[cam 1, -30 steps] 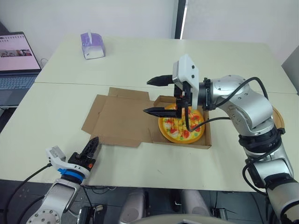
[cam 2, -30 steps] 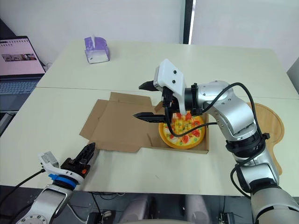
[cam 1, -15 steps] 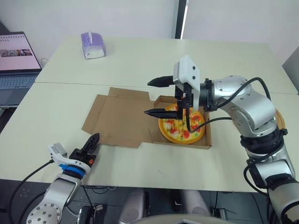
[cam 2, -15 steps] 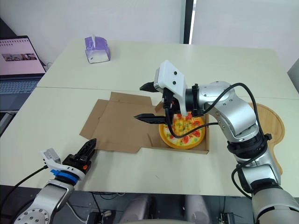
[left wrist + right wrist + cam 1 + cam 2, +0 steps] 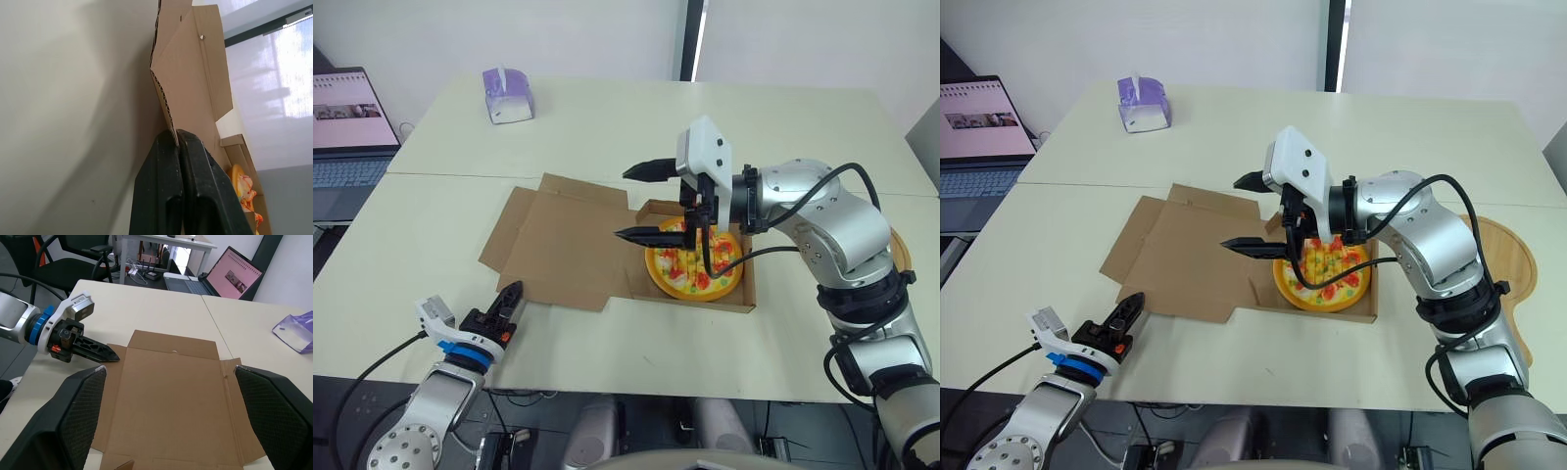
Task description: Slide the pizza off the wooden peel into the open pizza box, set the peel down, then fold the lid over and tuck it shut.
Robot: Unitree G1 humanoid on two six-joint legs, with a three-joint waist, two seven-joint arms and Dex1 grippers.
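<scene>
The pizza (image 5: 693, 266) lies in the base of the brown cardboard box (image 5: 748, 290) near the table's middle. Its lid (image 5: 563, 245) lies spread open to the left, the outer edge a little off the table. My right gripper (image 5: 641, 202) hovers open over the hinge between lid and base, holding nothing. My left gripper (image 5: 507, 302) is shut by the table's front edge, its tip (image 5: 177, 134) pinching the lid's (image 5: 190, 73) corrugated edge at the near left corner. The wooden peel (image 5: 1503, 264) lies flat at the far right.
A purple tissue box (image 5: 507, 95) stands at the back left. An open laptop (image 5: 347, 127) sits on the left side. A seam (image 5: 460, 176) runs across the table behind the box. Office chairs (image 5: 88, 254) stand beyond the table.
The lid's outer left edge has lifted slightly. My left gripper edged forward to the lid's near corner. The right arm has stayed put.
</scene>
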